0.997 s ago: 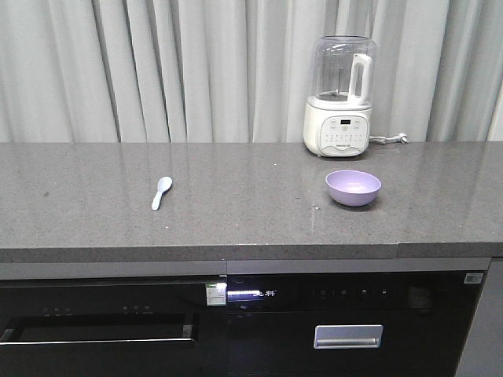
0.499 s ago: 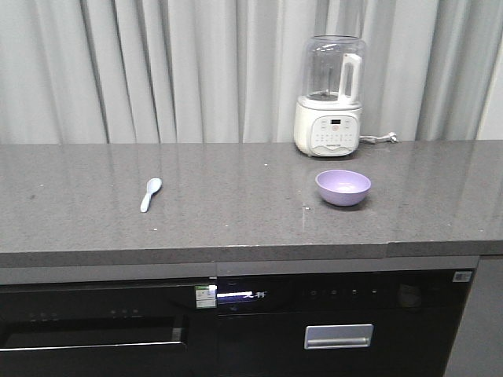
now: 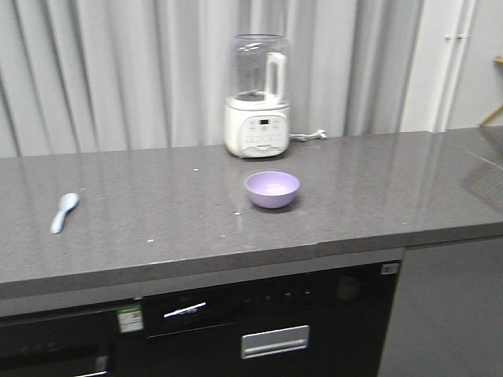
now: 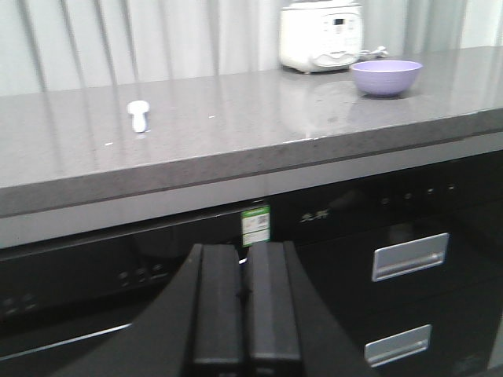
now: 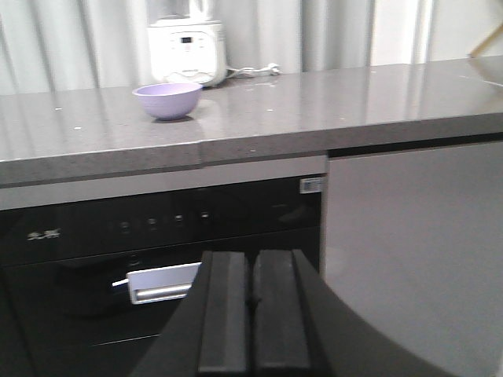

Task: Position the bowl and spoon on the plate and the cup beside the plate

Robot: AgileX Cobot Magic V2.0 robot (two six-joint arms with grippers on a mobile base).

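Observation:
A lavender bowl [image 3: 272, 189] sits upright on the grey counter [image 3: 369, 196], in front of a blender; it also shows as the bowl [image 4: 386, 77] and the bowl [image 5: 167, 100] in the wrist views. A pale spoon [image 3: 64, 211] lies near the counter's left end, seen small as the spoon [image 4: 139, 115]. The plate and the cup are out of view. My left gripper [image 4: 243, 251] is shut and empty, above counter height. My right gripper [image 5: 252, 258] is likewise shut and empty, above counter height.
A white blender [image 3: 256, 96] with a clear jug stands at the back by the curtain, its cord [image 3: 310, 136] trailing right. Black built-in appliances [image 3: 275, 314] with drawer handles fill the front under the counter. A grey cabinet panel [image 5: 409, 251] is at the right.
The whole scene has slid left in the front view: bowl, blender and spoon sit further left, and the counter's right end and a wall panel have come into sight.

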